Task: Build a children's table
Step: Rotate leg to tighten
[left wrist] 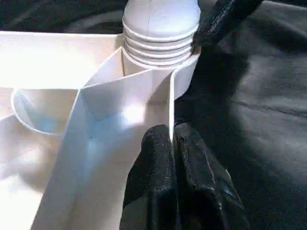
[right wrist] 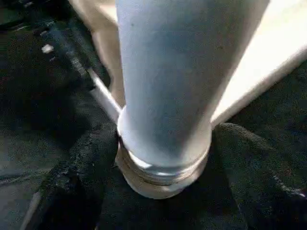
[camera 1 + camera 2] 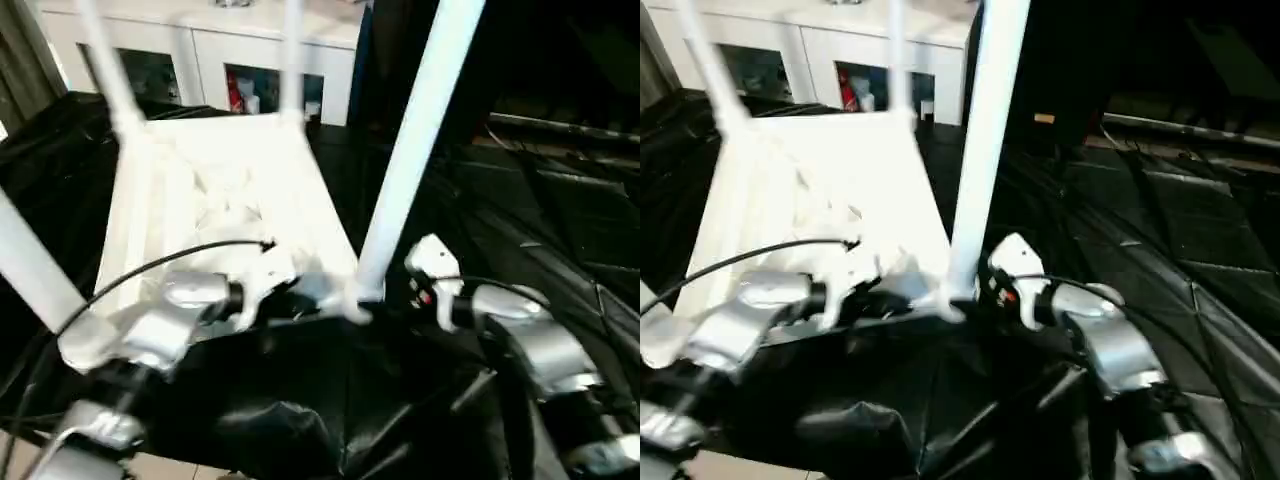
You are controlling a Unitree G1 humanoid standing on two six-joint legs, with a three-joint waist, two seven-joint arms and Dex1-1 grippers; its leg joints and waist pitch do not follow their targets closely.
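1. Table top (image 3: 225, 195), white ribbed plastic, lies upside down on a black cloth (image 3: 300, 400) in front of the robot, with a white glass-door cabinet (image 3: 230, 60) behind it. Four white legs stand up from its corners; the near right leg (image 3: 415, 140) sits in its round corner socket (image 1: 160, 57).
2. Handling, as a judgement: the hollow plastic should be light and stiff, but smooth and likely slippery on the tubes. A leg is best taken low, just above the threaded collar; the top is best taken by a rib or rim near a corner.
3. Left gripper (image 1: 171, 139): jaws pinched narrow onto a thin rib of the top beside that socket.
4. Right gripper (image 2: 163, 143): jaws stand wide, one black finger (image 2: 81, 163) on each side of the leg's base. Whether they press the leg I cannot tell.
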